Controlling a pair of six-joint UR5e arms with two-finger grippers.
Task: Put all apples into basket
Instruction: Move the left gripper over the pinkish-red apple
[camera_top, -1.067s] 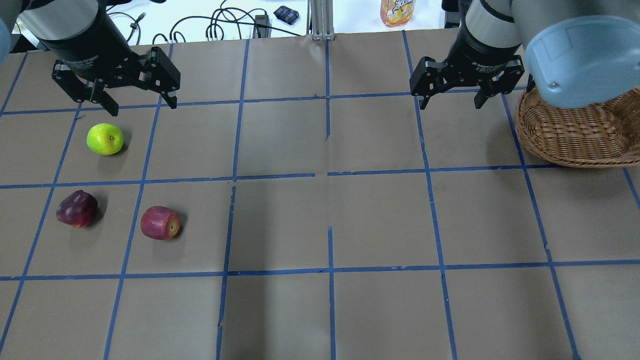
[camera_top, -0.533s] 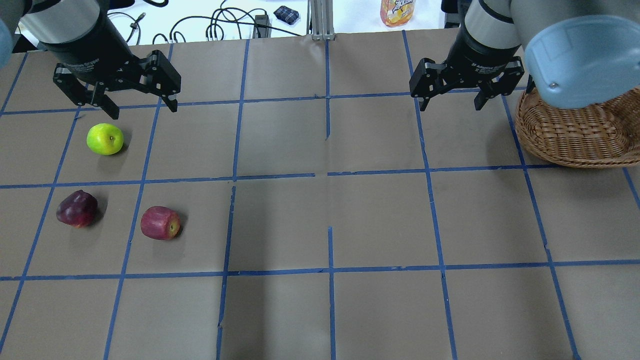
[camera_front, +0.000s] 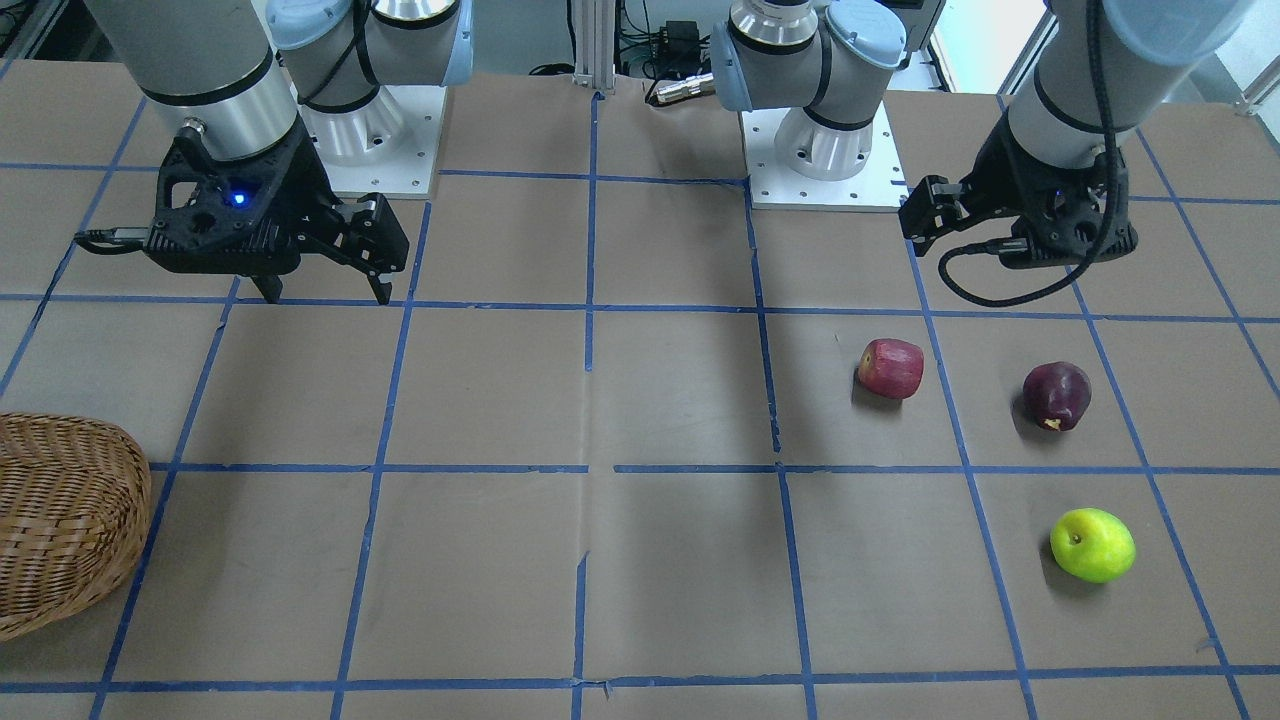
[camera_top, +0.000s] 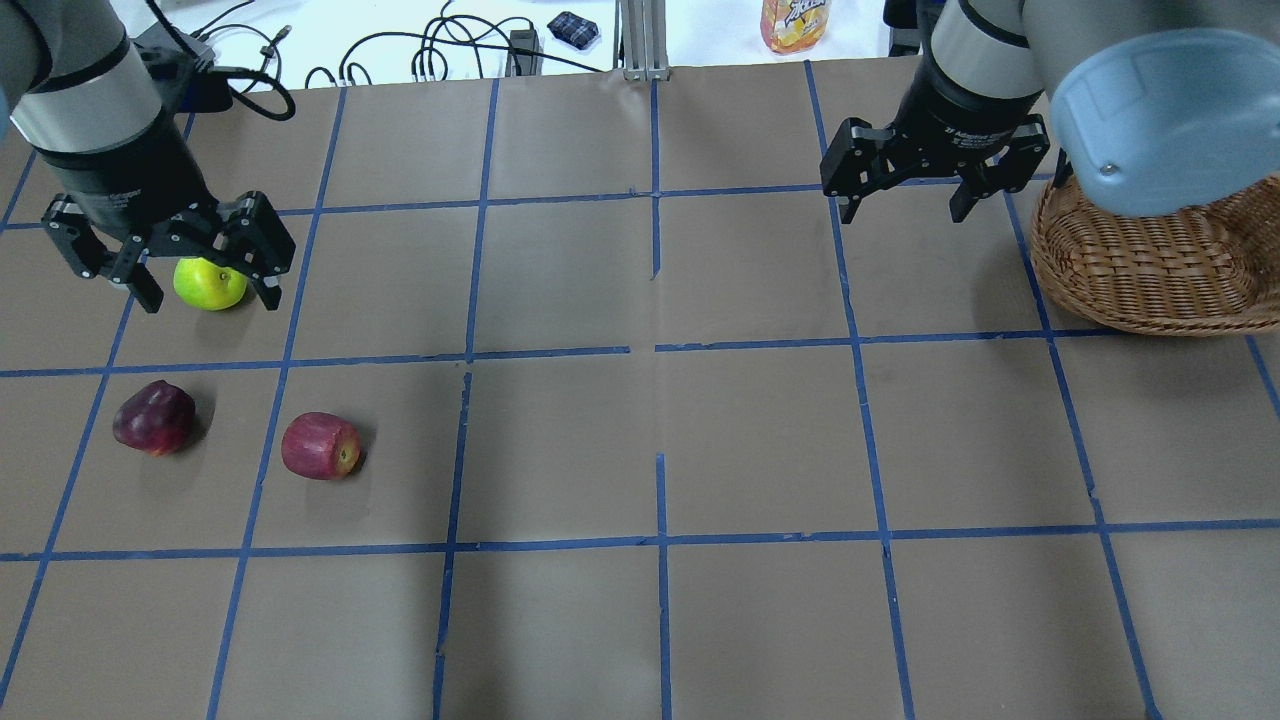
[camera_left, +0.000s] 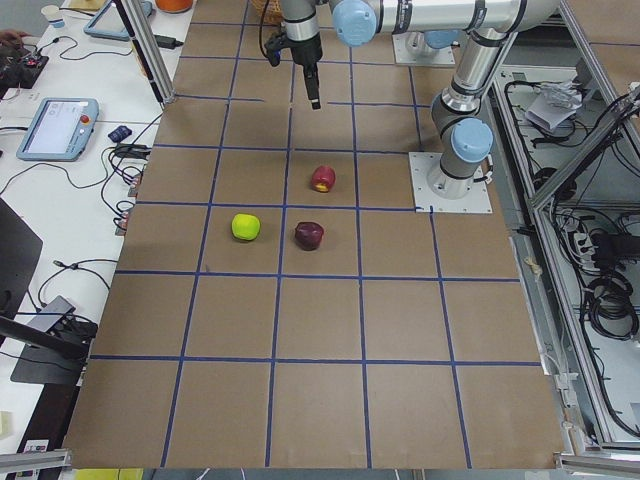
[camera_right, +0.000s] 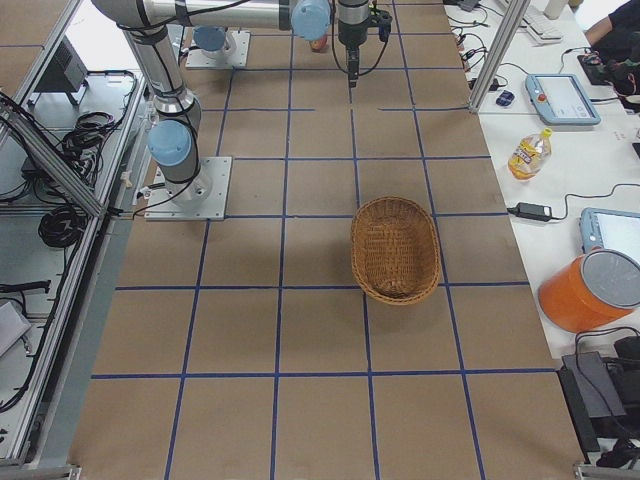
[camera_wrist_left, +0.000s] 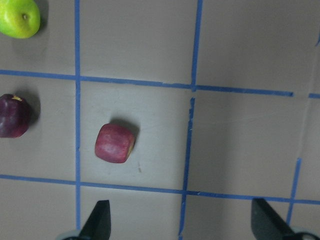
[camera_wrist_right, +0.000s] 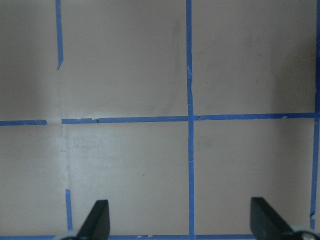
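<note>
Surface: brown paper table (camera_top: 760, 440) is carrying a grid of blue tape lines (camera_top: 660, 350).
Background: black cables (camera_top: 440, 50), a dark pouch (camera_top: 573, 28) and an orange bottle (camera_top: 795, 22) are lying along the top edge of the overhead view.
Apples: all three are sitting on the table at the left of the overhead view, each apart from the others. The yellow-green apple (camera_top: 210, 285) is uppermost, the maroon apple (camera_top: 153, 417) lower left, and the red apple (camera_top: 320, 446) beside it.
Basket: the wicker basket (camera_top: 1150, 270) is resting at the right edge, well apart from the apples.
Obstructions: the right arm's blue-grey joint cap (camera_top: 1165, 120) is covering the basket's upper part, and the left gripper's body is overlapping the yellow-green apple's top.
Left gripper (camera_top: 210, 298): is hanging above the table at upper left, pointing down, fingers spread wide and grasping nothing.
Right gripper (camera_top: 903, 214): is hanging just left of the basket, pointing down, fingers released wide and grasping nothing.
</note>
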